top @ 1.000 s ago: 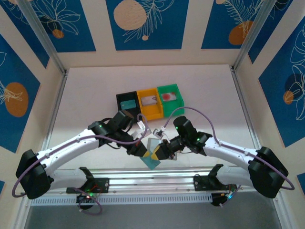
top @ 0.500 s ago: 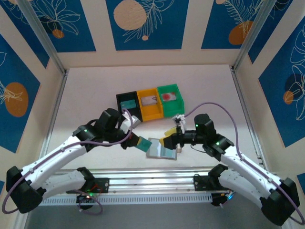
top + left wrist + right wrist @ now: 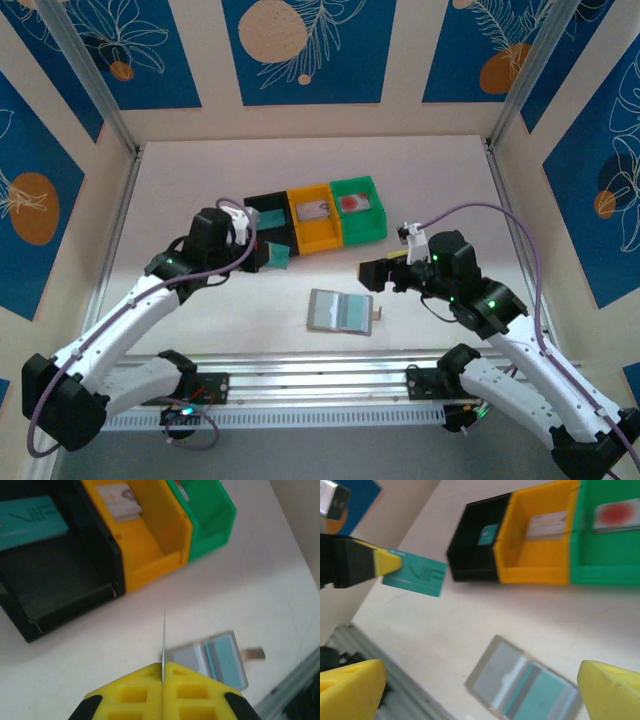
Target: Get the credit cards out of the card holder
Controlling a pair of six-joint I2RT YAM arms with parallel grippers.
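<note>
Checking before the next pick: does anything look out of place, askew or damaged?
Nothing stands out. The card holder lies open and flat on the table, the three bins sit in a row, each holding a card, and the left gripper pinches a teal card beside the black bin.

Held the left arm stretched forward from its base, elbow bent, wrist turned rightward, with the left gripper (image 3: 264,253) pinched flat together on a teal credit card (image 3: 281,256). Had the right arm raised, forearm angled leftward, with the right gripper (image 3: 372,272) spread wide, yellow fingertips (image 3: 351,684) well apart, gripping nothing.
</note>
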